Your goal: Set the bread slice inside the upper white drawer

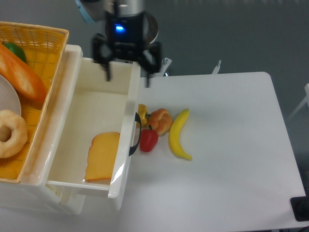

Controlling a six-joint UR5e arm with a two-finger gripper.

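Note:
The bread slice (102, 157) lies flat on the floor of the upper white drawer (91, 104), near its front right corner. The drawer is pulled open, with its dark curved handle (136, 134) on the right wall. My gripper (127, 75) hangs above the drawer's far right corner, open and empty. One finger is over the drawer's inside and the other is beyond its right wall. It is well apart from the bread slice.
A yellow wicker basket (46, 43) at the left holds a long orange baguette (21, 72), a beige ring doughnut (10, 133) and a white plate. A red pepper (148, 140), an orange pastry (161, 120) and a banana (178, 135) lie on the white table right of the drawer.

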